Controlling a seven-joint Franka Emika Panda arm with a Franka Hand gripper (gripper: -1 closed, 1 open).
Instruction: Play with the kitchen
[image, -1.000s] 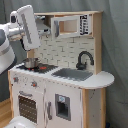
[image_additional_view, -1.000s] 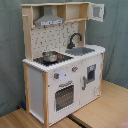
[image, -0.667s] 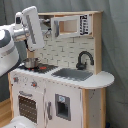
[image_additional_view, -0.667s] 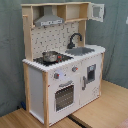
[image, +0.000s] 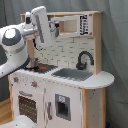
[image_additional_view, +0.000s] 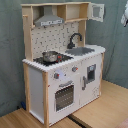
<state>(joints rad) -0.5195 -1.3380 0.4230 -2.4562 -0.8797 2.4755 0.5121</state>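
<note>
The kitchen (image: 75, 95) (image_additional_view: 50, 80) is a white and light-wood toy set with a tile-patterned back. It has a grey hood (image_additional_view: 49, 20), a black faucet (image: 84, 59) (image_additional_view: 75, 39), a sink (image: 72, 74) (image_additional_view: 80, 50) and an oven door (image_additional_view: 64, 97). A small metal pot (image_additional_view: 50, 56) (image: 34, 64) sits on the stovetop. In the first exterior view my white arm reaches in from the left. Its gripper (image: 49, 42) hangs in front of the kitchen's upper left, above the stovetop and apart from the pot. In the second exterior view only a white part of the arm (image_additional_view: 125, 17) shows at the right edge.
A grey curtain (image: 115, 40) hangs behind the kitchen. The kitchen stands on a light wooden surface (image_additional_view: 102, 112). A small cupboard door (image_additional_view: 96, 11) at the kitchen's top right stands ajar. A rounded shelf (image: 102, 79) juts out beside the sink.
In the first exterior view the arm's end has swung rightwards, further across the kitchen's upper left. The kitchen and the pot have not moved.
</note>
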